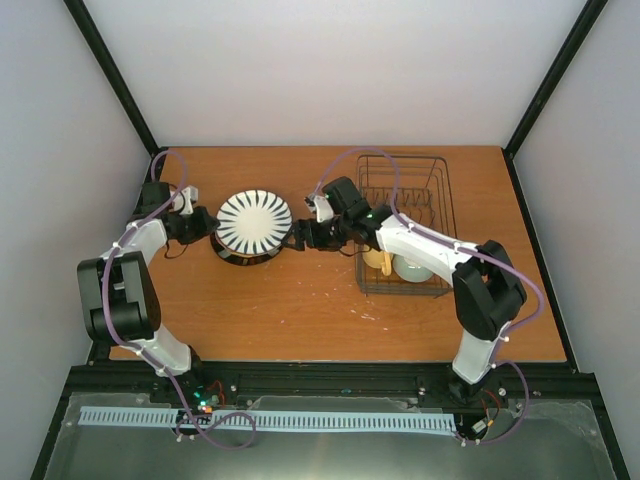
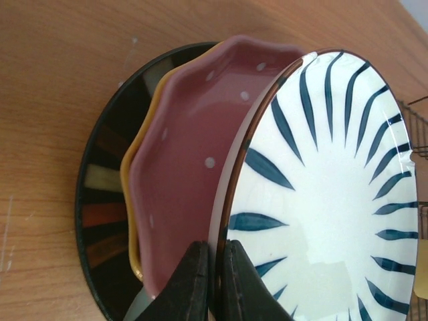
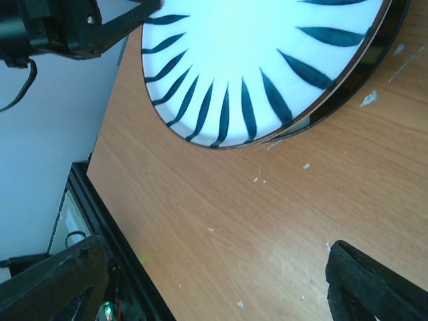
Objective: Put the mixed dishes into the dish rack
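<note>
The white plate with black radial stripes [image 1: 254, 222] tops a stack on the table. My left gripper [image 1: 207, 225] is shut on its left rim. In the left wrist view the gripper [image 2: 215, 253] pinches that rim, and the striped plate [image 2: 328, 194] tilts up off the pink plate [image 2: 187, 160]. Under the pink plate lie an orange rim [image 2: 132, 194] and the dark plate [image 2: 100, 200]. My right gripper [image 1: 298, 236] is open and empty just right of the stack. In its wrist view it [image 3: 214, 281] sits short of the striped plate [image 3: 261, 60]. The dish rack [image 1: 438, 215] holds the yellow mug [image 1: 378, 260] and the mint-green bowl [image 1: 412, 268].
The rack stands at the table's right, its far half showing only upright dividers. Bare wood lies in front of the stack [image 1: 290, 310]. Black frame posts and white walls enclose the table. The table's near edge [image 3: 100, 200] shows in the right wrist view.
</note>
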Action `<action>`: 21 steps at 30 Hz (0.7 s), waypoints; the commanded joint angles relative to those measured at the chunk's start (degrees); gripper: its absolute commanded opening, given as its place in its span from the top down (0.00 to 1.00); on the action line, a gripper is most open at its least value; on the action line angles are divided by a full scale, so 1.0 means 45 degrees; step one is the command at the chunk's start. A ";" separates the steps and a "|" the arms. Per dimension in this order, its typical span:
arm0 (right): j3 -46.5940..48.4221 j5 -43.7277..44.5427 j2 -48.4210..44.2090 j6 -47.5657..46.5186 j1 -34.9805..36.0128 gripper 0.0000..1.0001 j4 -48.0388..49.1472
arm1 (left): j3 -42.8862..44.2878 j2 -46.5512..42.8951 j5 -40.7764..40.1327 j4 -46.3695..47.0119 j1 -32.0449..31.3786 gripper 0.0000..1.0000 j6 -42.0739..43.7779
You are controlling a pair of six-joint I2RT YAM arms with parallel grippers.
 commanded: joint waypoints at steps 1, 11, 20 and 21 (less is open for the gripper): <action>0.0685 0.0762 0.0599 0.0567 0.0167 0.12 0.0298 | 0.0198 -0.0003 0.2234 0.1639 0.0213 0.99 -0.0158; 0.0999 0.1214 0.1607 0.1179 0.0267 0.12 0.0751 | -0.0455 0.0642 0.4117 0.2792 0.0861 0.99 -0.0321; 0.1783 0.1257 0.2482 0.1491 0.0272 0.12 0.1050 | -0.0453 0.0728 0.5056 0.3008 0.0871 0.99 -0.0381; 0.1844 0.1307 0.2567 0.1519 0.0280 0.13 0.1061 | -0.0483 0.0745 0.5121 0.3020 0.0871 0.99 -0.0375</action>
